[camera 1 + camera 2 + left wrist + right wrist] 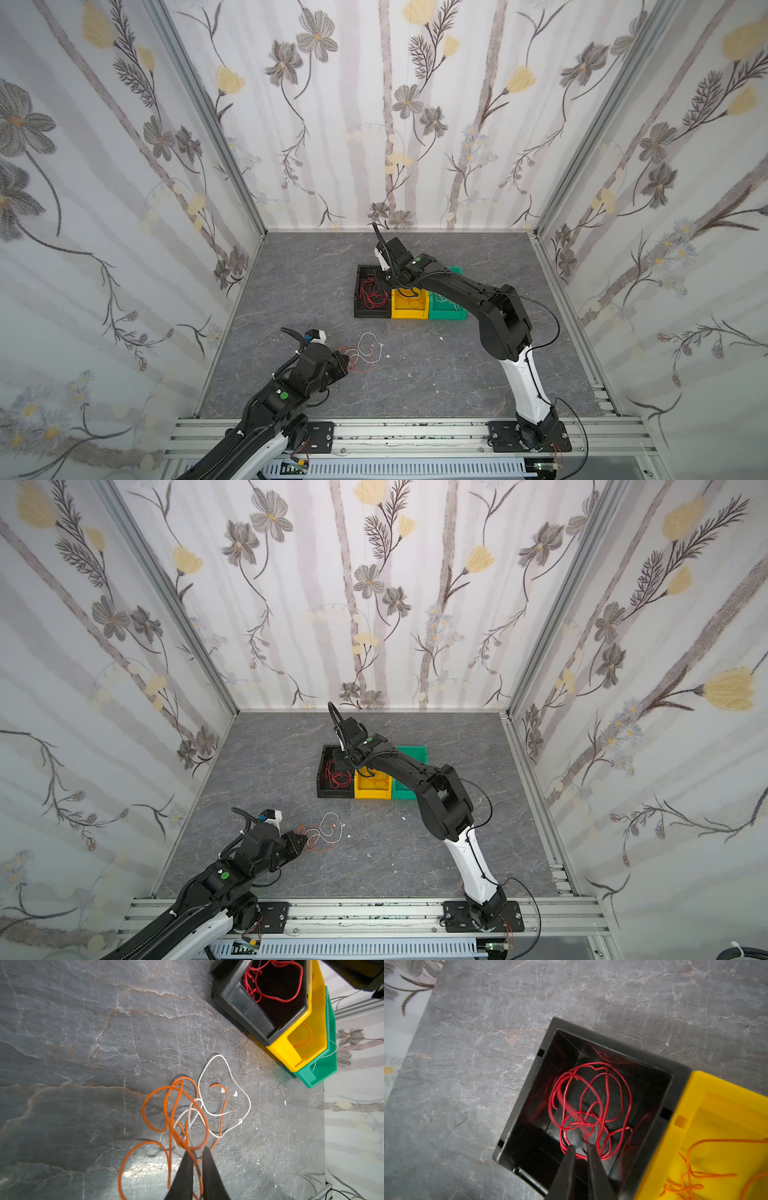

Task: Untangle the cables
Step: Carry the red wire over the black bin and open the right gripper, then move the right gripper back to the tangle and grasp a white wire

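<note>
1. Your tabletop is a grey, stone-look surface with pale and rust-coloured veins. The cables on it are thin, limp, glossy wires curling in loose loops.
2. The orange cable and the white cable lie tangled on the open tabletop, crossing each other several times, well apart from the bins.
3. Your left arm stretches low and forward. The left tool sits at the edge of that tangle, its tapered black fingers almost together and clenched on a strand of the orange cable.
4. Your right arm reaches forward with a bent elbow and the wrist turned down. The right tool hangs over the black bin, fingers slightly parted, released, holding nothing.
5. Three square plastic bins stand touching in a row. The black bin holds the red cable in a loose coil, and the yellow bin holds loose orange strands. You cannot tell what is in the green bin.
</note>
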Action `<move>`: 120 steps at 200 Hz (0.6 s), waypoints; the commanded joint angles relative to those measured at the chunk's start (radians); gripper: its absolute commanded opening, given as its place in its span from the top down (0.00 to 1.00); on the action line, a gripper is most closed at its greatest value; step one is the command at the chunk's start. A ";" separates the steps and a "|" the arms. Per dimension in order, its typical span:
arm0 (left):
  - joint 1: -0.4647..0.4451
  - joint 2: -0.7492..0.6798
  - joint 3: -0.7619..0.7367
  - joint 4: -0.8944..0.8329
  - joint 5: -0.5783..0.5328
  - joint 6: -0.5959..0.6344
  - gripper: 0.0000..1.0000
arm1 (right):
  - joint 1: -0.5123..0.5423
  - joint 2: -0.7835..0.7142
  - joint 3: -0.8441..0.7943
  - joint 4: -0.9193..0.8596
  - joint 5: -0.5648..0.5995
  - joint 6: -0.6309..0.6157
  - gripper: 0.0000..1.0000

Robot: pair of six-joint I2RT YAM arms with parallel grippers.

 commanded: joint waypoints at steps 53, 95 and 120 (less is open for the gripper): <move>-0.007 0.050 0.026 0.016 -0.007 0.003 0.82 | 0.004 -0.153 -0.126 -0.017 -0.044 -0.023 0.58; -0.008 0.068 0.039 0.016 -0.022 0.015 0.69 | 0.010 -0.303 -0.277 0.060 -0.145 -0.010 0.57; -0.009 0.097 0.052 0.016 -0.021 0.028 0.67 | 0.051 -0.382 -0.410 0.102 -0.183 0.018 0.54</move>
